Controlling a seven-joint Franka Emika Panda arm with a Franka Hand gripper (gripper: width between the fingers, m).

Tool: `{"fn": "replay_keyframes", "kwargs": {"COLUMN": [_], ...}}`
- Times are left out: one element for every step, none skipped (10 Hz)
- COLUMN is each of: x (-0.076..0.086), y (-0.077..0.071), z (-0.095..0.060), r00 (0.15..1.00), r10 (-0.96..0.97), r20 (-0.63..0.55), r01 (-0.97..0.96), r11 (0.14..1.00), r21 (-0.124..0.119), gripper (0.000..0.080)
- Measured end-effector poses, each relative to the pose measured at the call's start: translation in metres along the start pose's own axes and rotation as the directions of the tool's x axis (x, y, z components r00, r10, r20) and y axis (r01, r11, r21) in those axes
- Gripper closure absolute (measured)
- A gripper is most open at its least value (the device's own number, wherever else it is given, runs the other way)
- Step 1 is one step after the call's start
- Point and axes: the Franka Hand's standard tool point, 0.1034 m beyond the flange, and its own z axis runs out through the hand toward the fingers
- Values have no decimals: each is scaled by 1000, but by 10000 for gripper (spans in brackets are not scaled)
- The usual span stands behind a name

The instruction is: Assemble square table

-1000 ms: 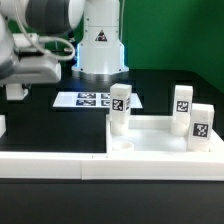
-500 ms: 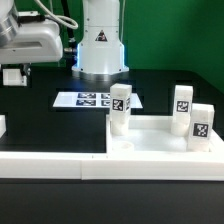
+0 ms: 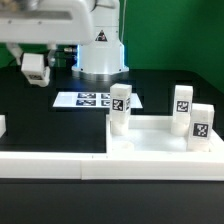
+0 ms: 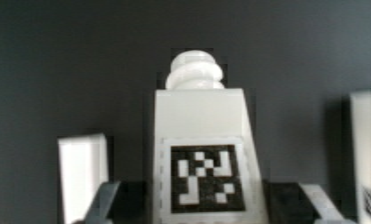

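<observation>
The white square tabletop (image 3: pixel 150 137) lies tray-like at the front of the exterior view, with three tagged white legs standing on it: one (image 3: pixel 120 108) at its left corner and two (image 3: pixel 182 104) (image 3: pixel 201 125) on the right. My gripper (image 3: pixel 36 60) hangs at the upper left of that view, well above the black table, shut on a fourth leg (image 3: pixel 35 72). In the wrist view this leg (image 4: pixel 203 130) fills the middle, tag facing the camera and rounded tip pointing away, clamped between the gripper's two dark fingers (image 4: pixel 121 200).
The marker board (image 3: pixel 92 99) lies flat behind the tabletop, in front of the robot base (image 3: pixel 100 45). A long low white wall strip (image 3: pixel 50 160) runs along the front. A small white piece (image 3: pixel 2 125) sits at the left edge.
The arm has swung up and toward the exterior view's right, carrying the held leg with it. The tabletop and its three standing legs have not moved.
</observation>
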Motion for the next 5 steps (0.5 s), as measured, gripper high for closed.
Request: {"fn": "replay_keyframes", "kwargs": {"x": [13, 15, 10, 16, 16], "y": [-11, -6, -5, -4, -4], "z": [-12, -8, -4, -5, -4], "r00": [997, 987, 981, 969, 968], "r10": [16, -3, 2, 0, 0], "r20": [-81, -163, -193, -247, -252], "r01": [-14, 5, 0, 1, 0], "r11": [1000, 1000, 1000, 1000, 1000], "r21": [17, 10, 11, 3, 1], "gripper": [509, 509, 509, 509, 509]}}
